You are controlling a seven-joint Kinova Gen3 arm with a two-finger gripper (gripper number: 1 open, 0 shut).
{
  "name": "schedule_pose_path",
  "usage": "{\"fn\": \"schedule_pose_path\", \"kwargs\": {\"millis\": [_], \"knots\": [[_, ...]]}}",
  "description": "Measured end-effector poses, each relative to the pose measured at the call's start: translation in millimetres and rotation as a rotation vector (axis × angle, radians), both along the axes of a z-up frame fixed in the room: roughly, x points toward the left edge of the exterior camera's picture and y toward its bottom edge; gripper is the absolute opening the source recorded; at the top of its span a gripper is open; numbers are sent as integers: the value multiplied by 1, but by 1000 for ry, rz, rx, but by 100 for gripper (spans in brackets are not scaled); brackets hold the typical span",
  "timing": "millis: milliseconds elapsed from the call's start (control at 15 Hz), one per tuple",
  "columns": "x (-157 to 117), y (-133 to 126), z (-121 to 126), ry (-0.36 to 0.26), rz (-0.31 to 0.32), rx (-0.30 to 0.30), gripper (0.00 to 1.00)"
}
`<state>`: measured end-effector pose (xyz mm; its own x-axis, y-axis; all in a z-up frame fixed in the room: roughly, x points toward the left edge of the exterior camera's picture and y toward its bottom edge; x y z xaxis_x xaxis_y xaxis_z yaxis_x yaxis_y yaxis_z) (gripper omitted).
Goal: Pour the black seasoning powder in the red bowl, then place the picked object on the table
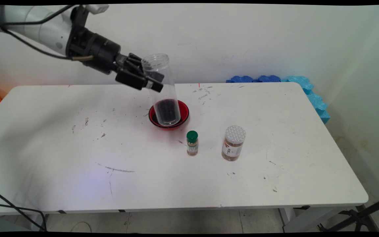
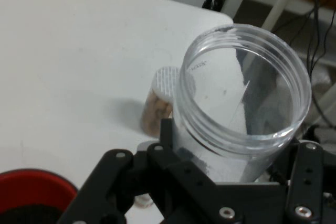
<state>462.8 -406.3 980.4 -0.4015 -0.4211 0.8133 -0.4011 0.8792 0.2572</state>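
**Clear jar held over the red bowl**

We see our hand [image 1: 145, 77] closed on a tall clear plastic jar [image 1: 161, 90], gripping it just below its open threaded mouth. The jar stands nearly upright, leaning a little, and its lower end hangs in front of a red bowl [image 1: 169, 114] directly beneath the hand. The jar's walls are see-through and it has no lid; dark material shows through its bottom part, though we cannot tell whether that lies in the jar or in the bowl behind it.

Below and beyond the hand, on the table [image 1: 44, 148], a small green-capped spice bottle [image 1: 192, 143] stands just past the bowl, and a larger jar with a white patterned lid [image 1: 233, 143] stands beside that, apart from it. The wide stretch of table on the arm's side of the bowl is bare but for scuff marks. Blue foam pieces [image 1: 308, 90] line the table's far corner by the wall.

The hand view looks down into the clear jar's mouth [image 2: 244, 85], showing its ribbed rim, which the main view shows only side-on. It also shows the white-lidded jar [image 2: 163, 100] partly behind the clear jar and a sliver of the red bowl [image 2: 31, 190] at the lower corner; the green-capped bottle does not appear there.
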Motion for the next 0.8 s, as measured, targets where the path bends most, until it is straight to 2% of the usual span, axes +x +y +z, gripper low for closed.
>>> {"fn": "schedule_pose_path", "kwargs": {"millis": [400,800], "knots": [[6,23,-13,-64,-32,-63,0],[8,45,-45,-98,-54,-111,0]]}}
